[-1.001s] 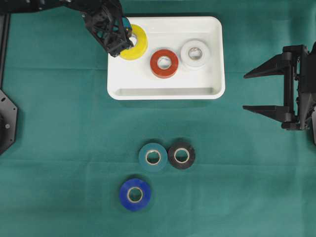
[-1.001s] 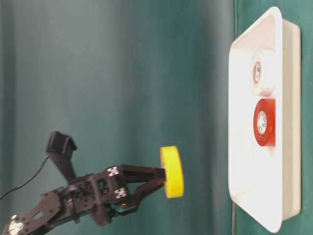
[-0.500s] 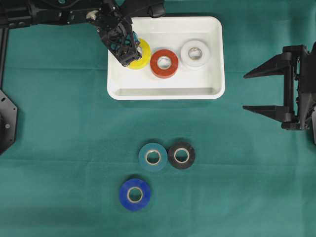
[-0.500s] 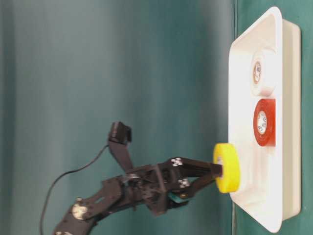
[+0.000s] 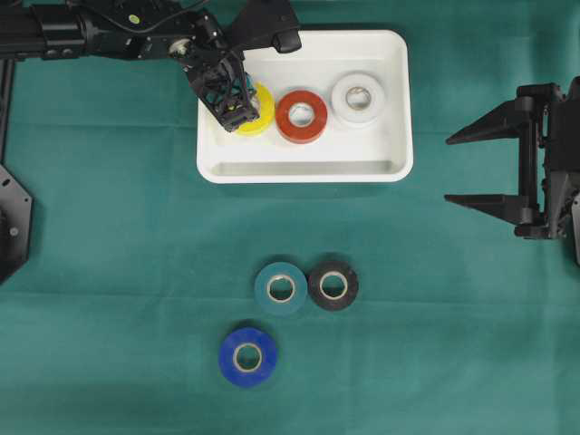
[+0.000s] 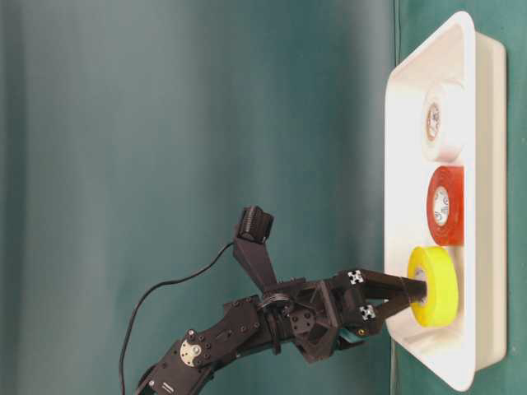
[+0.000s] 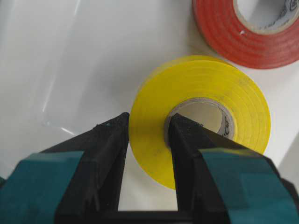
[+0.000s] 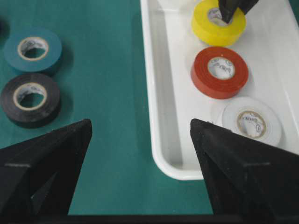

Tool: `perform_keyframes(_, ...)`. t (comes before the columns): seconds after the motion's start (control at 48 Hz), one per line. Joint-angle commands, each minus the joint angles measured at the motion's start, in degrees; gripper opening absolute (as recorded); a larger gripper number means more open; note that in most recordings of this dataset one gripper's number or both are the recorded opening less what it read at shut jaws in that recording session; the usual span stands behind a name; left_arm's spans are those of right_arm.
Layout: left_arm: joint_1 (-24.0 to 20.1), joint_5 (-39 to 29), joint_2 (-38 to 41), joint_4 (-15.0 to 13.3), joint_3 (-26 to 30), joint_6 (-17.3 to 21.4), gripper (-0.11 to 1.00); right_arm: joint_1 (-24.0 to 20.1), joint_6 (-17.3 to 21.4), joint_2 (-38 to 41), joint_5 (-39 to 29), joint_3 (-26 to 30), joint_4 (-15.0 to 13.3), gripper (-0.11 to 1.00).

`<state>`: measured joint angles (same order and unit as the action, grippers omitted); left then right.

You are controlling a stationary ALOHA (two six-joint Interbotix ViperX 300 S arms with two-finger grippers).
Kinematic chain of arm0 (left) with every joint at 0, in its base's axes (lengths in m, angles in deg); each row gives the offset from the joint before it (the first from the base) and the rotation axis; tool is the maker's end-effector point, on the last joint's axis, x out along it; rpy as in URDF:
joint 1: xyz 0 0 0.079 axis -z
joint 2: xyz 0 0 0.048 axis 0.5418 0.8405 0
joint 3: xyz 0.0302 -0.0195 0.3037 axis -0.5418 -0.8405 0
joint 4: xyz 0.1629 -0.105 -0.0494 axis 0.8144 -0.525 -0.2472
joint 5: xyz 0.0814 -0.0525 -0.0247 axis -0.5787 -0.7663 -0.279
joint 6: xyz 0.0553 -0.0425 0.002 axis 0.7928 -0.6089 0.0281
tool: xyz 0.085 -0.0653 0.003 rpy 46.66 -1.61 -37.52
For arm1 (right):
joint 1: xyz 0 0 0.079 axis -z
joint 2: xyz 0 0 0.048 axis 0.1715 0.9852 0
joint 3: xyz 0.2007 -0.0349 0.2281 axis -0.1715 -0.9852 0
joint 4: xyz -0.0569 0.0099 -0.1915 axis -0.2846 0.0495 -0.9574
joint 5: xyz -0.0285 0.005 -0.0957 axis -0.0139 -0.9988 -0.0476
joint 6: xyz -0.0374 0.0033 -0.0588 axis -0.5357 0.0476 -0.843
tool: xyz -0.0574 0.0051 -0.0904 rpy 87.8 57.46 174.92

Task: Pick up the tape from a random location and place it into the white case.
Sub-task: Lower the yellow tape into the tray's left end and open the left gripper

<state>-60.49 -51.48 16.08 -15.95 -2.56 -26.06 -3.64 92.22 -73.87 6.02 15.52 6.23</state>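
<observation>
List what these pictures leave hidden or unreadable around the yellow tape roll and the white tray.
- Overhead view: the left gripper covers most of the yellow tape roll.
- Left wrist view: the shallow white plastic tray shows only part of its rim; the red tape roll is cut by the top edge.
- Right wrist view: print inside the white tape roll's core is too small to read.
- Every view: contact under the yellow roll is hidden.

My top camera looks straight down on the whole green surface point(image 5: 109, 272). My low side camera is turned sideways. My left arm camera sits very close to the yellow tape point(image 7: 201, 116). My right arm camera looks from farther back. All four show the white case point(image 5: 304, 169).
</observation>
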Motion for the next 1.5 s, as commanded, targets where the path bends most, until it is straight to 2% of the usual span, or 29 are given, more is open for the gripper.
perform_keyframes(0.0, -0.3, 0.6, -1.1, 0.1, 0.9, 0.0, 0.21, -0.1, 0.0, 0.0, 0.3, 1.4, -0.1, 0.85)
perform_keyframes(0.271, -0.2, 0.7, -1.1, -0.1, 1.0, 1.3, 0.24, -0.1, -0.1, 0.0, 0.3, 1.4, -0.2, 0.85)
perform_keyframes(0.313, -0.1, 0.7, -1.2, 0.0, 1.0, 1.2, 0.33, -0.1, -0.1, 0.0, 0.3, 1.5, -0.2, 0.85)
perform_keyframes(0.48, -0.1, 1.1, -1.4, 0.0, 0.9, 1.2, 0.83, -0.1, 0.0, 0.0, 0.2, 1.5, -0.2, 0.85)
perform_keyframes(0.521, -0.1, 1.1, -1.6, -0.1, 0.9, 1.2, 0.92, -0.1, 0.0, 0.1, 0.3, 1.4, -0.2, 0.85)
perform_keyframes(0.563, 0.0, 1.1, -1.8, -0.1, 0.8, 1.4, 0.96, -0.1, 0.1, 0.1, 0.3, 1.5, -0.2, 0.85)
perform_keyframes(0.667, -0.1, 0.8, -3.0, 0.0, 1.0, 1.6, 0.91, -0.1, 0.1, 0.0, 0.2, 1.5, -0.2, 0.85)
perform_keyframes(1.209, 2.9, -2.2, -17.7, 0.0, 3.3, 1.7, 0.92, -0.1, 0.0, 0.0, 0.2, 2.3, -0.2, 0.85)
perform_keyframes(1.48, 4.2, -2.2, -20.7, 0.1, 3.2, 1.7, 0.92, -0.1, 0.0, 0.0, -0.1, 2.6, -0.2, 0.85)
